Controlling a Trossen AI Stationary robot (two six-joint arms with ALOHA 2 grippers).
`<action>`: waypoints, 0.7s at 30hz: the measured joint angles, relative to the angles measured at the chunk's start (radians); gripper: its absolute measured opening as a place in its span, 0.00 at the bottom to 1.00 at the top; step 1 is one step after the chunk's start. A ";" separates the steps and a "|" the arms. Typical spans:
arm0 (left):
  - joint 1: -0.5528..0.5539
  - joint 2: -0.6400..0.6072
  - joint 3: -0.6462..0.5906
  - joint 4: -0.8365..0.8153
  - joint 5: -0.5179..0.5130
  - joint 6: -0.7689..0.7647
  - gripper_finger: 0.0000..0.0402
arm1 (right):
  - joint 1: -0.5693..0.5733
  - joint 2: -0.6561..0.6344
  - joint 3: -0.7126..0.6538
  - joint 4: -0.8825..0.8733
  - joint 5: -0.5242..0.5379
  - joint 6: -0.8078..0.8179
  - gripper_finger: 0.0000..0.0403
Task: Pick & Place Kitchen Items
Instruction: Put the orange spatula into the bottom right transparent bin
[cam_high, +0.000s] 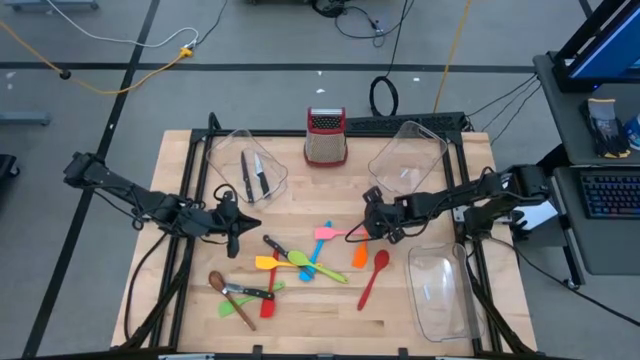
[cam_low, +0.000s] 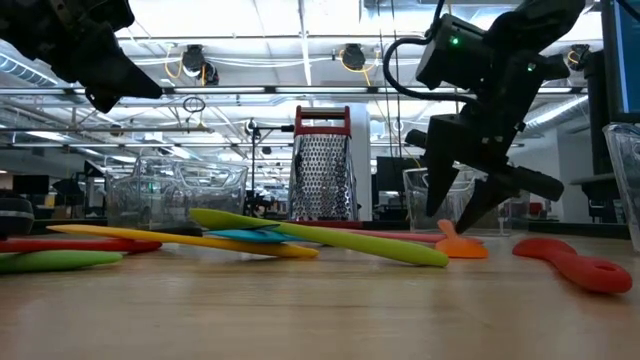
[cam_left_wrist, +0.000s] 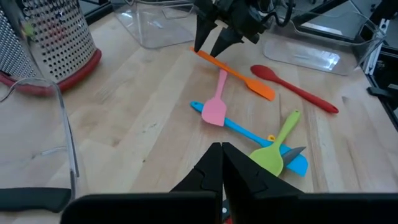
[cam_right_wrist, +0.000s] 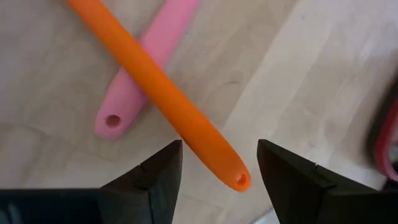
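Seen from overhead, a scatter of utensils lies across the middle of the worktop (cam_high: 200, 330), with two knives (cam_high: 252, 175) resting in the clear bin (cam_high: 245, 160) at upper left of the frame, beside the box grater (cam_high: 325, 136) at top centre. That view shows the right end effector (cam_high: 362, 230), just right of centre. The right wrist view shows more: its two dark fingers (cam_right_wrist: 152, 177) stand parted, the orange spatula (cam_right_wrist: 161, 93) handle's tip lying on the wood between them, untouched, crossing over the pink spatula (cam_right_wrist: 146, 68) handle. The low view shows the same fingers pointing down just above the orange blade at right of frame. The left end effector (cam_high: 232, 243) hangs left of centre, its fingers pressed together and holding nothing, as the left wrist view confirms at bottom centre.
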 joint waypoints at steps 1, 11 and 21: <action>0.000 0.000 0.000 0.000 0.000 -0.001 0.02 | -0.001 0.000 0.000 0.000 -0.007 0.000 0.50; 0.000 0.000 0.001 0.002 -0.001 -0.004 0.01 | -0.005 0.029 0.000 0.023 -0.006 -0.013 0.50; 0.000 0.000 0.001 0.000 -0.008 0.000 0.05 | -0.020 0.077 0.003 0.051 -0.003 -0.026 0.46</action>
